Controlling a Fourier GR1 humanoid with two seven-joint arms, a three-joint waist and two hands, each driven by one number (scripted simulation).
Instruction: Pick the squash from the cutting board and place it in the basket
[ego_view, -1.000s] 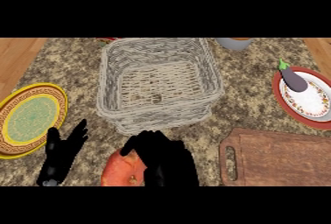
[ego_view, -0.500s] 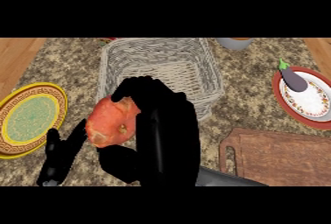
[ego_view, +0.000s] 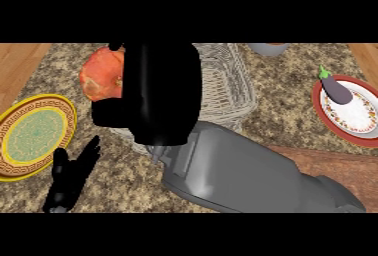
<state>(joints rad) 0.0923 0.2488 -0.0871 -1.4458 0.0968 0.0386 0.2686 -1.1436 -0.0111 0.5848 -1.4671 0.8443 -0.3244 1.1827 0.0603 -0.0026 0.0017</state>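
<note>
The orange-red squash is up in the air at the upper left, over the left rim of the wicker basket. My right hand is curled round it from the right and hides much of the basket. Its grey forearm crosses the middle of the view. The wooden cutting board lies at the lower right, partly hidden by that forearm. My left hand rests open at the lower left, fingers up.
A yellow and green plate lies at the left beside the left hand. A red-rimmed plate at the right carries a purple eggplant. A grey cup stands behind the basket.
My right hand has risen from the counter's front with the squash and carried it up and forward to the basket's left rim. The left hand has stayed put.
</note>
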